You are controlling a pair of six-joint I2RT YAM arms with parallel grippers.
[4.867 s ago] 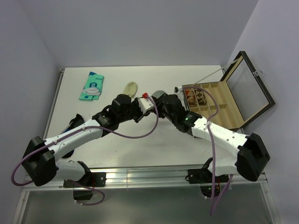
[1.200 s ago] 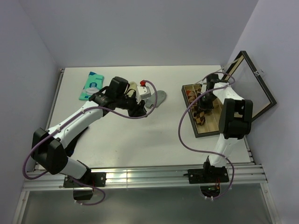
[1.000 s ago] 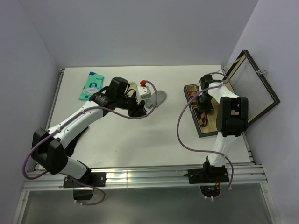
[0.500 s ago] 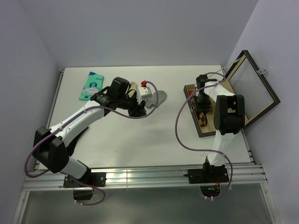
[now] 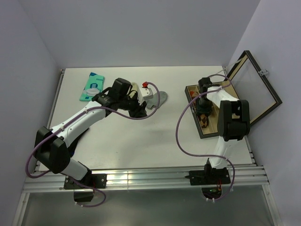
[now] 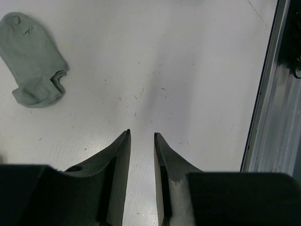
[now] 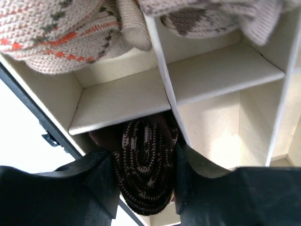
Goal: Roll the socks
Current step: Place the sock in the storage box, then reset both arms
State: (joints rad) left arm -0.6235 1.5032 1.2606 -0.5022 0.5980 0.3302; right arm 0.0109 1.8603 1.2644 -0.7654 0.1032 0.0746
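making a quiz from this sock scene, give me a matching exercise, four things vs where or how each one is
Things:
1 grey sock
2 dark roll
3 packet
4 box lid

Place or state:
a in a box compartment
b far-left part of the table
c mid-table, by the left tool
d raised open

Pairs: 1-c, 2-a, 3-b, 4-d

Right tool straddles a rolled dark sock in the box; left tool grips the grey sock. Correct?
No. The left tool grips nothing: in the left wrist view the grey sock lies on the table, apart from it. The rest stands.
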